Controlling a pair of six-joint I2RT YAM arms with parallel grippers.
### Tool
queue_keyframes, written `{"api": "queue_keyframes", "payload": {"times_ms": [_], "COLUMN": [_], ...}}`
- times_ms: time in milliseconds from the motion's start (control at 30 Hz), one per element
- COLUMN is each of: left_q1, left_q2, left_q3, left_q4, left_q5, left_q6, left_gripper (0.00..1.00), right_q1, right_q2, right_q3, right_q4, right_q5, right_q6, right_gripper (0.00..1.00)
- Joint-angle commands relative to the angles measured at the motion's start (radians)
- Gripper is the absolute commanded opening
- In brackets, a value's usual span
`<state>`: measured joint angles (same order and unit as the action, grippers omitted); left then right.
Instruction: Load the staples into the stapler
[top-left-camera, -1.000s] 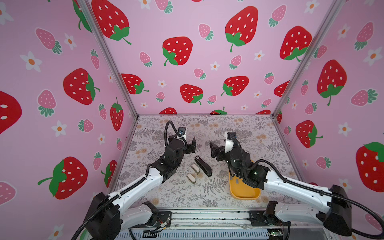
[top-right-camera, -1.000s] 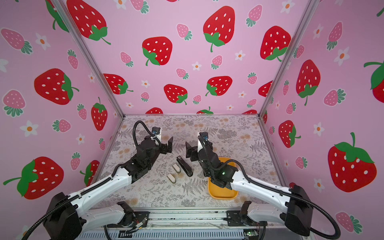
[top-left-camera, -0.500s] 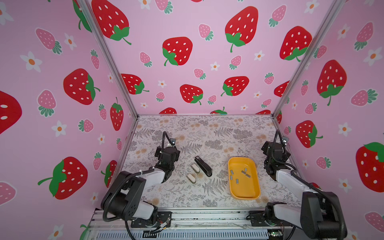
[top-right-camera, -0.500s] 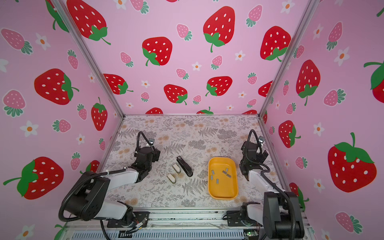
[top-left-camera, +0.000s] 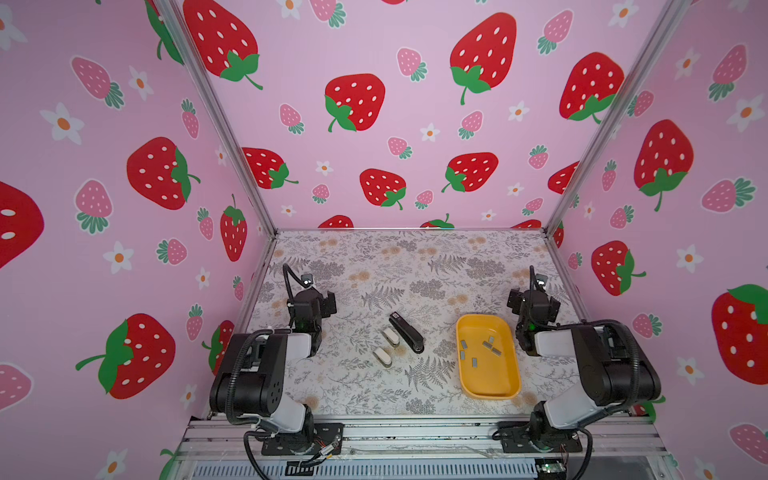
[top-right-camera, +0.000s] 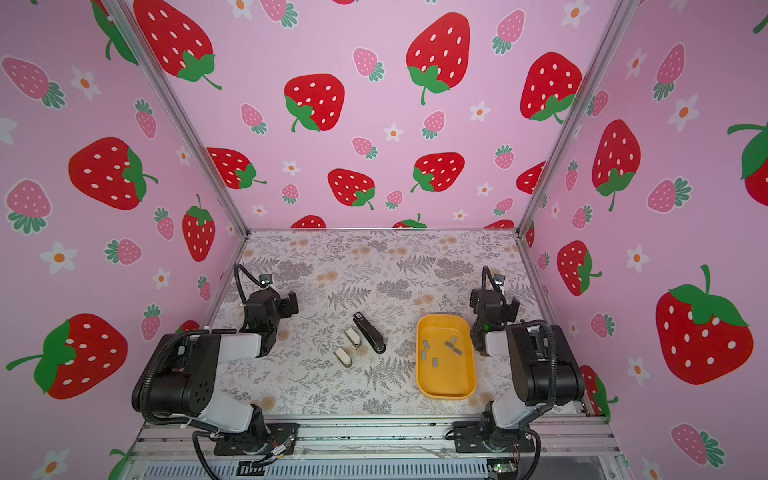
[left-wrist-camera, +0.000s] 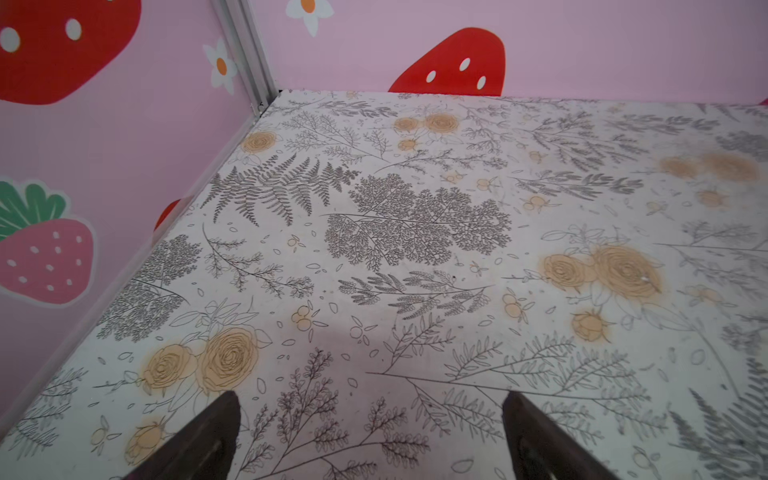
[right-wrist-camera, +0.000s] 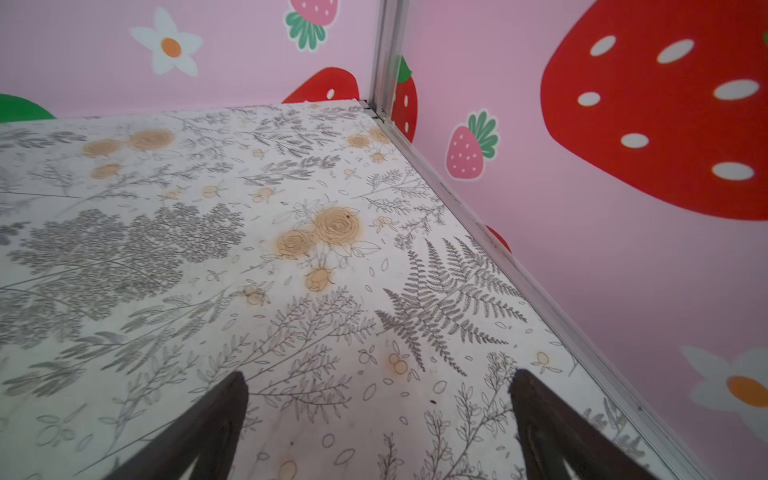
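Observation:
The black stapler (top-left-camera: 406, 332) (top-right-camera: 369, 333) lies closed and slanted on the floral mat near the middle. Several grey staples (top-left-camera: 486, 344) (top-right-camera: 451, 345) lie loose in the yellow tray (top-left-camera: 490, 395) (top-right-camera: 446, 395) to its right. My left gripper (top-left-camera: 311, 297) (top-right-camera: 272, 299) (left-wrist-camera: 370, 399) is folded back by the left wall, open and empty over bare mat. My right gripper (top-left-camera: 534, 297) (top-right-camera: 494, 299) (right-wrist-camera: 379, 374) sits just behind the tray's far right corner, also open and empty. Neither wrist view shows the stapler or the staples.
Two small stubby white-topped objects (top-left-camera: 390, 336) (top-left-camera: 382, 357) lie just left of the stapler. Pink strawberry walls close in the mat on three sides. A metal rail (top-left-camera: 415, 432) runs along the front edge.
Both arms have pulled back from the middle, above the stapler and tray, to folded poses at the sides. The stapler, tray and white-topped objects have not moved.

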<state>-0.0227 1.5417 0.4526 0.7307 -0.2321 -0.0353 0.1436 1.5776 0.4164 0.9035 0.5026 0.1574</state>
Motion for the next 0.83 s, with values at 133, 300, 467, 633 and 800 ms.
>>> {"api": "queue_keyframes", "payload": {"times_ms": [133,300,467,633,800], "left_q1": [0.000,0.000,0.000,0.001,0.000], "left_q2": [0.003,0.004,0.001,0.002,0.002], "left_q3": [-0.008,-0.008,-0.008,-0.008,-0.008], "left_q4": [0.048,0.047,0.049,0.050,0.047], "left_q5": [0.051,0.050,0.050,0.052,0.053], "left_q6": [-0.021,-0.023,-0.021,-0.021,-0.021], "left_gripper": [0.99,0.99,0.99,0.99,0.99], "right_q1": [0.007,0.005,0.008,0.008,0.013], "right_q2": [-0.043,-0.016,-0.003,-0.004,-0.001], "right_q3": [-0.128,-0.182,-0.172,-0.171,-0.166], "right_q4": [0.281,0.395,0.402,0.394,0.390], "right_q5": [-0.133,-0.179,-0.154,-0.154,-0.150], "right_q6": [-0.094,-0.111,-0.110,-0.110,-0.115], "right_gripper": [0.99,0.99,0.99,0.99,0.99]}}
